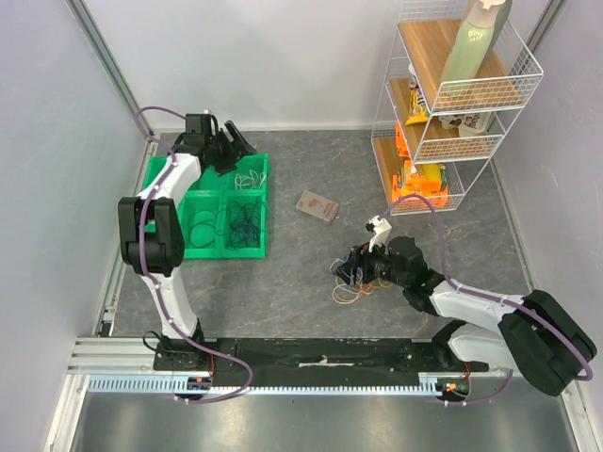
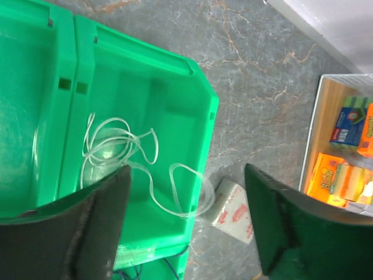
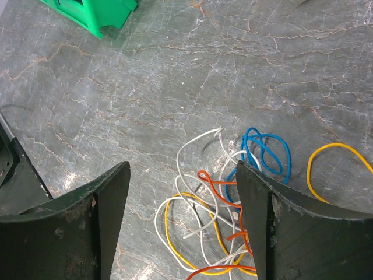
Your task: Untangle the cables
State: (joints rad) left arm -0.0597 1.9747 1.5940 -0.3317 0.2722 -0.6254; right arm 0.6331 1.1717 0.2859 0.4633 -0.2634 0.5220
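Note:
The cables still on the table are a tangle (image 1: 353,287) of white (image 3: 178,158), orange (image 3: 201,172), yellow (image 3: 166,216) and blue (image 3: 254,129) wire loops. My right gripper (image 3: 182,166) hangs open just above this tangle with nothing between its fingers; in the top view it (image 1: 347,266) is at the tangle's upper left edge. A pale white cable (image 2: 152,185) lies loose in one compartment of the green bin (image 2: 201,87). My left gripper (image 2: 186,169) is open and empty above that compartment's corner, at the bin's far right end (image 1: 236,151).
The green bin (image 1: 155,174) has several compartments; dark cables (image 1: 243,221) lie in the near ones and a pale loop in a far one. A small white packet (image 1: 317,205) lies between bin and tangle. A wire shelf rack (image 1: 452,104) with boxes stands at the far right.

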